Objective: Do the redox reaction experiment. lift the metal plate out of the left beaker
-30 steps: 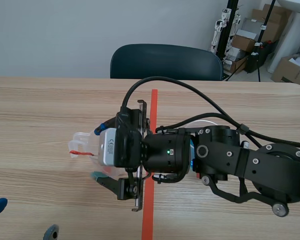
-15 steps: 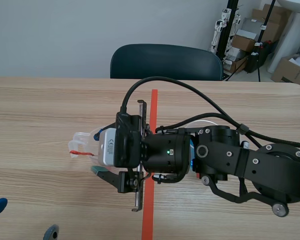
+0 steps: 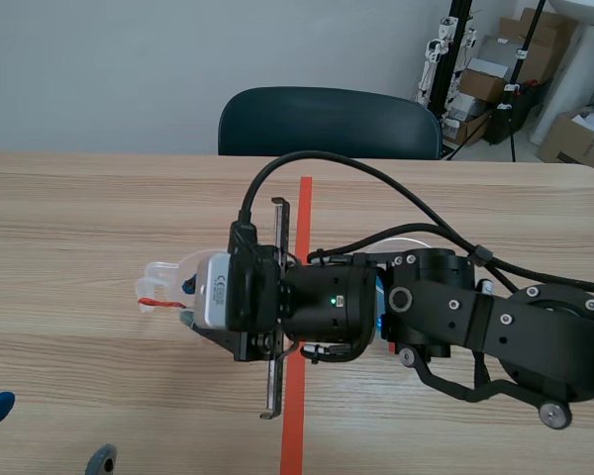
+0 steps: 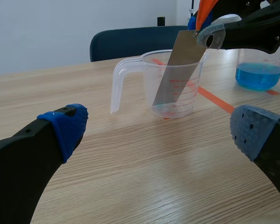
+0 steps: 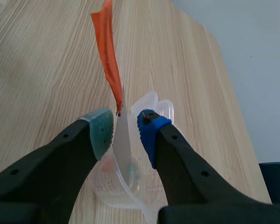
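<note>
Though the right pincer [image 5: 126,122] sits right over it, the metal plate [image 5: 122,149] stands in the left beaker [image 4: 186,100], a clear plastic jug with a handle and red markings. The plate leans against the jug's rim, its lower end down near the bottom and its top edge poking up between the pincer's two pads. An orange tag [image 5: 108,56] sticks up from that top edge, past the fingertips.

From where I stand the right pincer is not clenched. The grey-green pad [image 5: 101,126] lies against one face of the plate, while the blue pad [image 5: 149,128] is just beside the other face with a thin slit of clear plastic showing between them. So it is narrowly parted around the plate, not gripping it. The beaker rests on the desk [image 4: 130,177] directly under this pincer.

The left pincer [image 4: 161,130] hangs low over the desk, wide apart and holding nothing, with the jug ahead of it and its handle turned toward its left finger. Ahead of its right finger, beyond the jug, stands a second beaker [image 4: 258,70] holding blue liquid. A dark chair [image 3: 327,124] sits at the desk's far edge.
</note>
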Robot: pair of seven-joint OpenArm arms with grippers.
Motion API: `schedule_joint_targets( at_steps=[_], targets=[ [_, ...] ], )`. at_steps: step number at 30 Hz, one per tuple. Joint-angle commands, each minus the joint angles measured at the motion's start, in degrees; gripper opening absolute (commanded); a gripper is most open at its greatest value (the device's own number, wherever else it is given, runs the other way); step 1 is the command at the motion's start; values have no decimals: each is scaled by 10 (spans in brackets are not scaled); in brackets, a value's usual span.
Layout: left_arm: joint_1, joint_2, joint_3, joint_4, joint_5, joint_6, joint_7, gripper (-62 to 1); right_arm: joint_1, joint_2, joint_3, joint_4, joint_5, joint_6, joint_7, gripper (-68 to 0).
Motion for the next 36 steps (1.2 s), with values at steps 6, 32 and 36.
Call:
schedule_joint_targets(
  at_steps=[6,32,36],
  targets=[
    [1,-5,-3,8,-2,-1,-9,14,9,-2,5,6,4,-4,11,-628],
    [1,-5,-3,8,-2,-1,-9,14,9,5,29,6,184,3,-16,-658],
    [1,-5,-3,8,-2,-1,-9,14,9,10,60,7,215,64,-22,-658]
  ],
)
